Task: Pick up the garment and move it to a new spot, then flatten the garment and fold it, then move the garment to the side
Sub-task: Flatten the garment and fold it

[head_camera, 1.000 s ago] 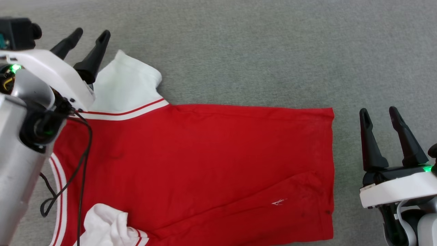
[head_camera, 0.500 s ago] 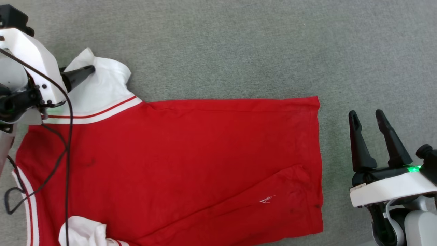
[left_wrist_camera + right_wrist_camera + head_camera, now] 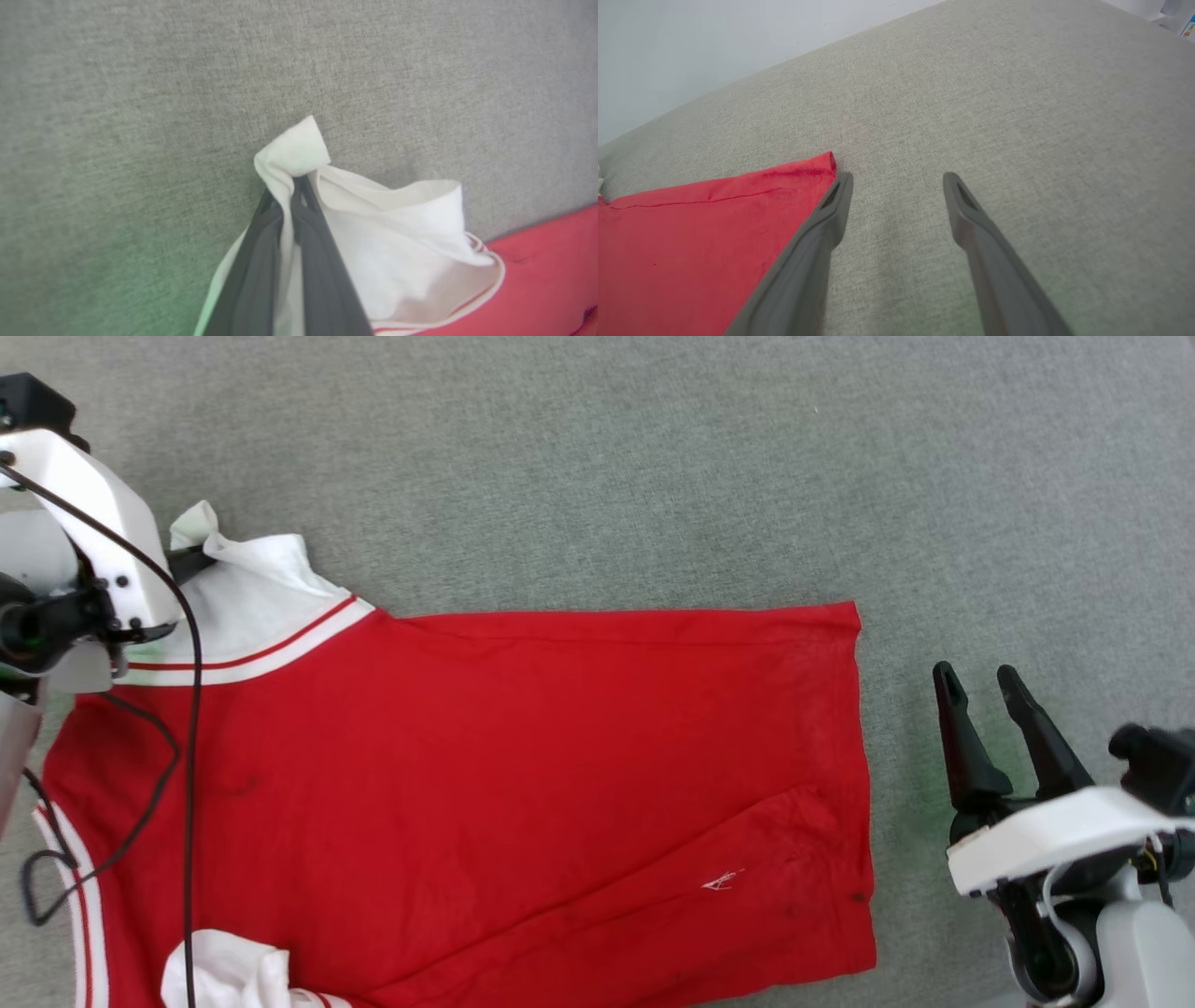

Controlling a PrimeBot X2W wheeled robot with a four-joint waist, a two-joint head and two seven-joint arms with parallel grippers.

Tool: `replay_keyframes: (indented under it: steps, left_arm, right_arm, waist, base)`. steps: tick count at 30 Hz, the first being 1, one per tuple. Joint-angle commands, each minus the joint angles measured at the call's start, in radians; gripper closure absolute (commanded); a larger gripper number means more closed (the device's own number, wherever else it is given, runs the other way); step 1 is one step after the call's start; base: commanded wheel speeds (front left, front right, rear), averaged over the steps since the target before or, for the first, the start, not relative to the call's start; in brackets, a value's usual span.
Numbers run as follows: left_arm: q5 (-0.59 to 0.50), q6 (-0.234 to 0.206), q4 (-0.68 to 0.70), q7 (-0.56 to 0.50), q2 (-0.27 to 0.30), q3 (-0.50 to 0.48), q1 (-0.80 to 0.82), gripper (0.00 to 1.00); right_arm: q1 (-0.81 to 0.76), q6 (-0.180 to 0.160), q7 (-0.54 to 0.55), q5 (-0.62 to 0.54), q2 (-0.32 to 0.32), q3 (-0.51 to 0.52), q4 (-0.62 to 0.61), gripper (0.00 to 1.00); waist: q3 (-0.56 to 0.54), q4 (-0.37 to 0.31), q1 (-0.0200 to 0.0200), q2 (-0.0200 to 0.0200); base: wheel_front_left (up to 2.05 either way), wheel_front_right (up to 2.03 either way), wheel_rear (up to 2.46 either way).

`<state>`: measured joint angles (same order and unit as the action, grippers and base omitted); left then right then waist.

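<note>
A grey woven fabric surface [image 3: 653, 476] spreads under everything, and in the right wrist view its far edge meets a pale blank wall [image 3: 691, 46].

The left gripper [image 3: 292, 186], two long dark fingers on a white wrist, has its fingers pressed together on a fold of white sleeve [image 3: 397, 233]. A small tuft of that cloth stands out past the fingertips. The sleeve belongs to the red jersey with red-and-white striped trim [image 3: 523, 775]. The pinched part is its far sleeve. Whether the fold is lifted clear of the surface or only gathered on it is hard to judge from these angles. In the head view the left gripper [image 3: 207, 553] sits at the upper left, with a black cable [image 3: 191, 709] looping down from the arm across the red cloth.

The jersey lies spread mostly flat over the middle of the grey surface, shoulder end towards the robot's left and straight hem towards its right. The other white sleeve lies bunched at its near left corner, and a long crease runs diagonally across the red panel.

The right gripper [image 3: 976, 677] stands just beside the hem with its fingers spread apart and nothing between them. In its own wrist view the right gripper [image 3: 899, 182] has one fingertip next to the jersey's [image 3: 691, 233] far hem corner, well in from the surface's far edge.
</note>
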<state>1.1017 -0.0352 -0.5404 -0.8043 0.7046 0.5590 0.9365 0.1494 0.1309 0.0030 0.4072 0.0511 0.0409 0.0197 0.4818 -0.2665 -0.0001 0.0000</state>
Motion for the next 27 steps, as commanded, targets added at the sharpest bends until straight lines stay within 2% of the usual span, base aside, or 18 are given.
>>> replay_keyframes:
  steps: [1,4,11,16,19,27]
  left_arm:
    - [-0.012,0.005,-0.024,0.000,-0.024,0.031,-0.060,1.00]
    - [-0.029,0.020,-0.005,0.053,-0.024,0.020,-0.028,1.00]
    - [-0.081,0.052,0.042,0.169,-0.038,0.025,-0.011,1.00]
    - [-0.090,0.061,0.075,0.204,-0.059,0.032,-0.018,1.00]
    - [-0.088,0.071,0.089,0.218,-0.068,0.033,-0.018,1.00]
    - [-0.086,0.093,0.116,0.251,-0.080,0.033,-0.018,1.00]
  right_arm:
    - [0.033,0.000,0.028,0.008,-0.001,0.007,0.015,0.00]
    - [0.063,0.000,0.125,0.000,-0.001,0.022,0.052,0.00]
    - [0.161,0.000,0.452,-0.068,-0.001,0.021,0.068,0.00]
    - [0.240,0.000,0.662,-0.114,0.009,0.034,0.055,0.00]
    - [0.284,0.000,0.747,-0.136,0.028,0.026,0.058,0.00]
    - [0.319,0.000,1.016,-0.154,0.055,-0.014,0.127,0.00]
  waist:
    - [-0.012,0.010,0.0001,0.0000]
    - [-0.032,0.028,0.0001,0.0000]
    - [-0.068,0.081,0.0001,0.0000]
    - [-0.064,0.126,0.0001,0.0000]
    - [-0.054,0.149,0.0001,0.0000]
    - [-0.033,0.191,0.0001,0.0000]
  base:
    - [0.00,0.00,0.00]
    - [0.00,0.00,0.00]
    - [0.00,0.00,0.00]
    - [0.00,0.00,0.00]
    - [0.00,0.00,0.00]
    - [0.00,0.00,0.00]
